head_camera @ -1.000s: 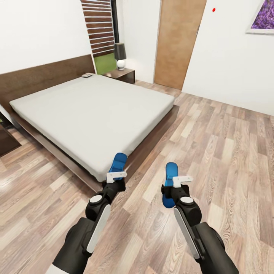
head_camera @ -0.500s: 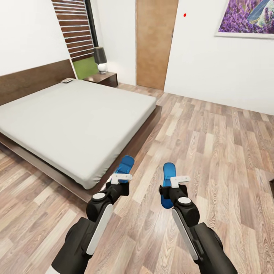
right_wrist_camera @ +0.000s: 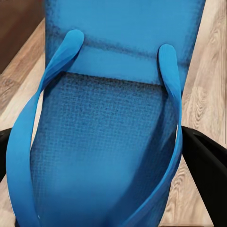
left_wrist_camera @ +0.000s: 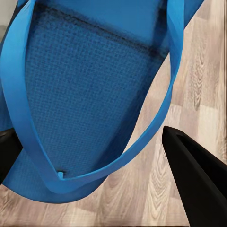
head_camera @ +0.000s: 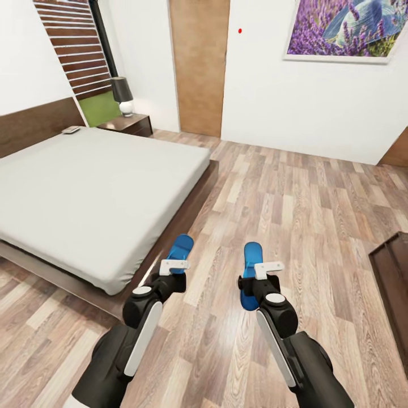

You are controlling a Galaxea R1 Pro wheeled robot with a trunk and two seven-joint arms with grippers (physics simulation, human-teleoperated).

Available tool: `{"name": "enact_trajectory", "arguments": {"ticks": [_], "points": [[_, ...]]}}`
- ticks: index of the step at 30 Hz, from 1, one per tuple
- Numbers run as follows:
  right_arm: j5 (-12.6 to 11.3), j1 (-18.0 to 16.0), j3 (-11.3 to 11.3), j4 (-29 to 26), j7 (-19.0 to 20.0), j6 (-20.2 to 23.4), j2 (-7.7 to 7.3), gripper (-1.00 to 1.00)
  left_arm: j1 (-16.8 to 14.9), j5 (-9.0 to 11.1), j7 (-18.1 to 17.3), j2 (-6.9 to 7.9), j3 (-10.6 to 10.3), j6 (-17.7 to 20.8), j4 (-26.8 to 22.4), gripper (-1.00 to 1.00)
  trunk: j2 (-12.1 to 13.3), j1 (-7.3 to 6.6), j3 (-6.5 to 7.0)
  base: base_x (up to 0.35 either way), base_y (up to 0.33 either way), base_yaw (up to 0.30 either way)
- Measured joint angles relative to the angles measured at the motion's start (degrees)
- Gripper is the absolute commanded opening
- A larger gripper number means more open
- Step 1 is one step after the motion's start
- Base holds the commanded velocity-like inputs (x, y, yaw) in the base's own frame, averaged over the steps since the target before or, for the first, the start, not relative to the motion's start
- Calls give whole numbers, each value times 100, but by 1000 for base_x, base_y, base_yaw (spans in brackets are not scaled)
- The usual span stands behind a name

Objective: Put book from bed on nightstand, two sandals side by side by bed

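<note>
Sandals: left gripper (head_camera: 173, 266) is clamping one blue sandal (head_camera: 180, 250), right gripper (head_camera: 262, 271) is gripping the other sandal (head_camera: 249, 274); both are hanging above the plank floor (head_camera: 294, 226) off the bed's foot corner. Bed (head_camera: 96, 187) is lying beyond, at left. Book (head_camera: 71, 130) is sitting on the mattress's far corner, near the nightstand (head_camera: 127, 123) carrying a lamp (head_camera: 122, 96).

Both arms wear glossy black shells, each forearm marked by a long white stripe. A round grey-white cap sits at each wrist, and white brackets top the left gripper (head_camera: 174, 265) and right gripper (head_camera: 266, 268).
</note>
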Motion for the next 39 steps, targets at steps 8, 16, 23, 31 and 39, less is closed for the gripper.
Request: {"name": "enact_trajectory", "arguments": {"ticks": [8,16,23,31,39], "points": [[-38,2,-5,-1,8,2,-7,-100,0,-8,4,1,29,18,1,-100,321,-176,190,0,0,-250],[-36,0,-11,-1,8,3,-7,-100,0,-4,1,1,21,18,2,-100,642,-352,378,0,0,-251],[-29,2,-6,-2,7,6,-5,-100,1,4,0,0,12,18,1,-100,923,-506,547,0,0,-224],[-26,2,-7,1,7,9,1,-100,1,6,6,1,26,18,1,-100,1244,-682,758,0,0,-152],[-26,2,-11,4,7,8,1,-100,1,8,7,-4,12,18,1,-100,1566,-857,973,0,0,-130]]}}
